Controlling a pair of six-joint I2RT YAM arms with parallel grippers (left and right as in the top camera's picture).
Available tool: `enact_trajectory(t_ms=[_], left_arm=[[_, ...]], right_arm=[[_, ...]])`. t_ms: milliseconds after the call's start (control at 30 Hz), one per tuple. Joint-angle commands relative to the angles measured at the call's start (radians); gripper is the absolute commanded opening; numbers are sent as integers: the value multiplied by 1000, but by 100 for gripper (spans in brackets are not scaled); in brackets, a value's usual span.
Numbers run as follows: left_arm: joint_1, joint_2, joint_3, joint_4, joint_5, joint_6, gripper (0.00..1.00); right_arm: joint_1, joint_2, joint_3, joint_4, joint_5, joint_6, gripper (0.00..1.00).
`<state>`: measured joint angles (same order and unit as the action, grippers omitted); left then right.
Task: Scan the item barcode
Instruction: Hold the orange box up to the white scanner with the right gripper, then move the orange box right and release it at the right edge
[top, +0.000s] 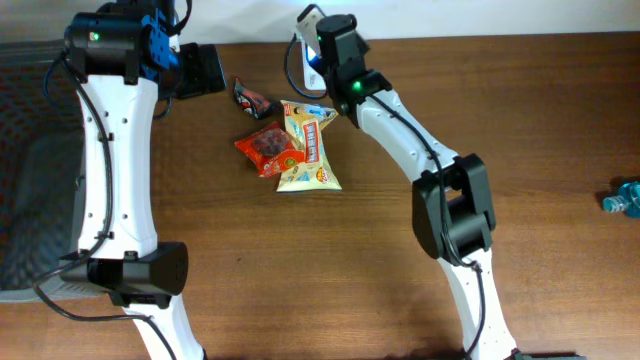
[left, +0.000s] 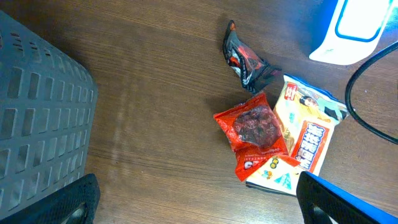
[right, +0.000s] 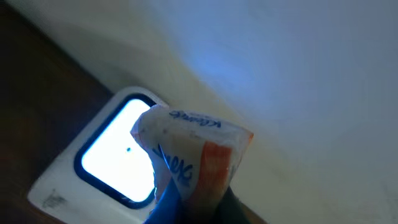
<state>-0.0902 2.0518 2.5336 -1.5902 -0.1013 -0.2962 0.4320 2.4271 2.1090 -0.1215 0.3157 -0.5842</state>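
Snack packet gripped by closed right claw, facing lit scanner; we judge scan underway, unconfirmed. Left claw open, empty.

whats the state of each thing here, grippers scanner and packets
left gripper: open, empty
right gripper: shut on the white and orange snack packet
white and orange snack packet: held before the scanner's window
white barcode scanner: window lit
red snack packet: lying flat, overlapping the cream one
cream and yellow snack packet: lying flat
black and red wrapper: lying crumpled
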Motion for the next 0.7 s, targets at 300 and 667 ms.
enact_trajectory(t_ms=[300, 667], left_arm=[[0, 1, 0, -2, 7, -6, 99], [-3, 1, 0, -2, 7, -6, 99]], right_arm=[[-42, -47, 18, 41, 77, 401, 4], [-599, -299, 15, -818, 89, 1208, 4]])
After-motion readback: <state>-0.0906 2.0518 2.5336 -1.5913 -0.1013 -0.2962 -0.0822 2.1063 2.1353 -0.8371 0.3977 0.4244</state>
